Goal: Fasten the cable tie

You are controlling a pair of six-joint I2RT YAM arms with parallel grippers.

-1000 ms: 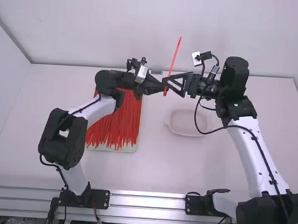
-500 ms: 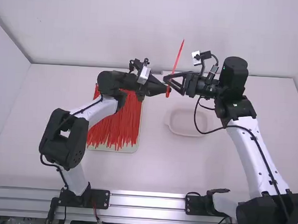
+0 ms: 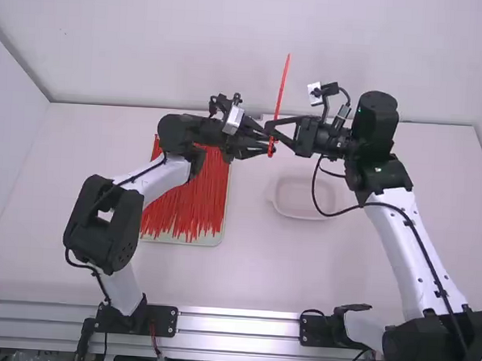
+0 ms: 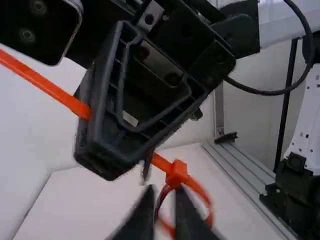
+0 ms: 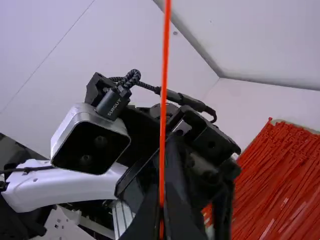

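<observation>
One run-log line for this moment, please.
cable tie: looped, held mid-air above table | left gripper: letting go of loop | right gripper: shut on tail | spare ties: piled on board

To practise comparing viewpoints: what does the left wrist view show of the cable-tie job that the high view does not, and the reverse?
The left wrist view adds the head and the loop it closes, close to the right hand. The high view adds the pile of spare red ties and the clear tray on the table. Both share the red cable tie, pinched in the right hand as the left hand lets go.
</observation>
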